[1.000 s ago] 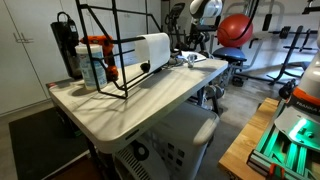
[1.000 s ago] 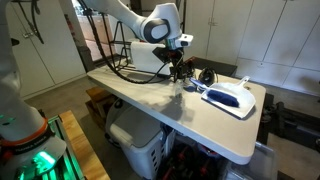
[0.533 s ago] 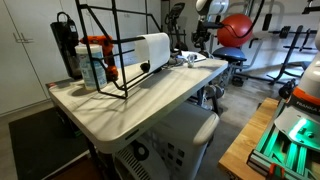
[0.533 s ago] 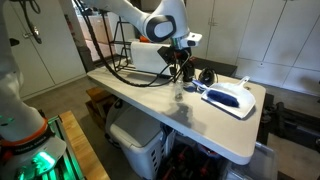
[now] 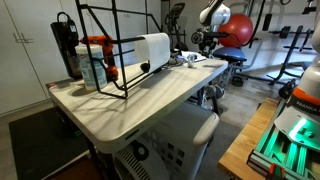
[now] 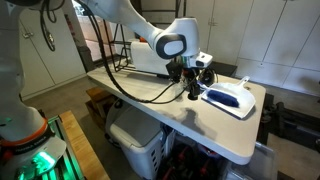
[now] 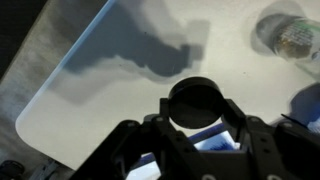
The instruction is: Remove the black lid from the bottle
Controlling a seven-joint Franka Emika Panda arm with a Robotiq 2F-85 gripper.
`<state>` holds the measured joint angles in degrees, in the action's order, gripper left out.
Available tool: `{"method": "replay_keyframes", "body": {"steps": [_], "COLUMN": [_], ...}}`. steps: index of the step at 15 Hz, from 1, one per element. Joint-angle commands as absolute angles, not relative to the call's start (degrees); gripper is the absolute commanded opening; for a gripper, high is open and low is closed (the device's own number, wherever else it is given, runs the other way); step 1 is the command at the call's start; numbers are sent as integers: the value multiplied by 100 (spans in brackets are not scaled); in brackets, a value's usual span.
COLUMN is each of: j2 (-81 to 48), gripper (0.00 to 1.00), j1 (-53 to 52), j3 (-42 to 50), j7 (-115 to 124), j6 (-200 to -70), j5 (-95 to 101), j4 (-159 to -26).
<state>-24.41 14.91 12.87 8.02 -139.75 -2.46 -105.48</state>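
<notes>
At the left of the wrist view the pale table [image 7: 110,110] runs out to its rounded edge, bare there except for the arm's shadow. In the middle, the black lid [image 7: 197,100] sits between the fingers of the hand [image 7: 198,115]. It is off the bottle [image 7: 286,34] and well apart from it; the bottle stands at the far right with its mouth apparently uncovered. The lid looks like a small, stiff plastic cap. It is probably light and not fragile, but smooth-sided, so it could slip if pinched off-centre. The sound hold is across its full width on the side wall, as it seems to be taken here. The hand is about half open on the lid, with a finger on either side of its rim. The clear bottle is probably light and easily tipped. In an exterior view the hand [image 6: 191,88] is over the table, just left of a white and blue object [image 6: 228,97].
</notes>
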Motion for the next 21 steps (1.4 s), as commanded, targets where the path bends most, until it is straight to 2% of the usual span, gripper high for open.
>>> {"method": "replay_keyframes", "body": {"steps": [1,9,10,12,13,15,16,21], "j2": [-3078,-3692,-3739,-3785,-3759,-3587,-3483,-3051], "gripper": [30,30,38,70,75,94,99,100], "j1": [1591,1617,1604,1588,1587,1598,1612,1548], "j3": [1250,1267,1272,1271,1260,1235,1219,1292], "j7": [934,996,1013,1032,1017,945,898,908], "j6": [-14031,-13988,-13989,-13979,-13999,-13930,-13927,-13867], "j5": [-497,-589,-576,-569,-576,-588,-601,-476], "j4": [-10083,-9518,-9467,-9402,-9410,-9481,-9533,-9706]}}
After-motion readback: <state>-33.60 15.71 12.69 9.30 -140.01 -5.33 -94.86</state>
